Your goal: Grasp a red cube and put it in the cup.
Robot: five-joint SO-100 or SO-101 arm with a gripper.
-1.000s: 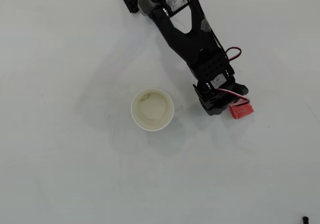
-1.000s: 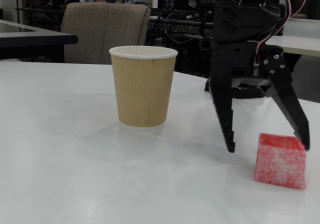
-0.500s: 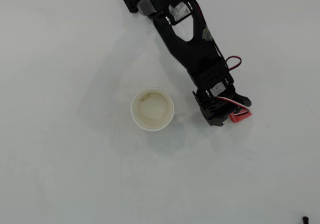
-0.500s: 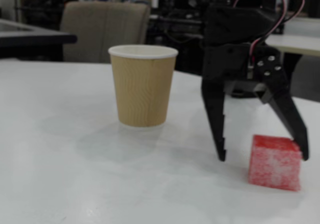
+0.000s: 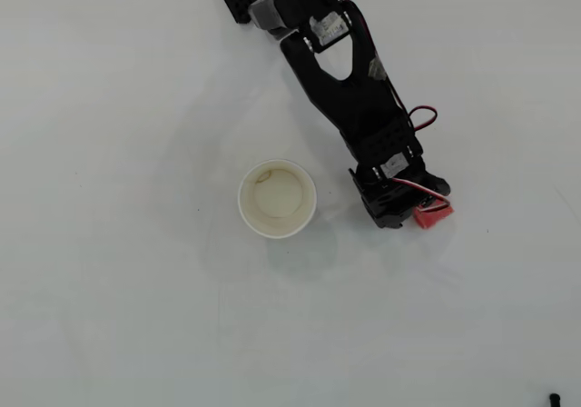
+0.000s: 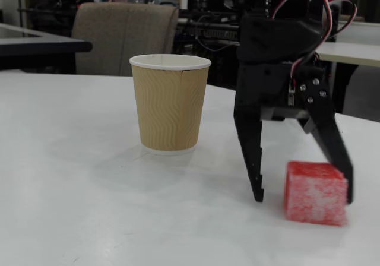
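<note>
red cube (image 6: pixel 315 193) sitting on the white table (image 6: pixel 89 218), right of the cup (image 6: pixel 170 102) in the fixed view and well apart from it; straddled by the gripper (image 6: pixel 301 192), fingers (image 6: pixel 252 159) spread apart, right one touching or nearly touching the cube, left one clear; mostly hidden under the gripper (image 5: pixel 410 214) from overhead

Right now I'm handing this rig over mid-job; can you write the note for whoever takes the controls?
Gripper: open, fingers down at table level, straddling the red cube; not yet closed on it.
Red cube: on the table, right of the cup in the fixed view, mostly hidden under the arm in the overhead view.
Cup: upright, empty.
Done: approach and lining up.
Left: close, lift, carry over the cup, release.
</note>
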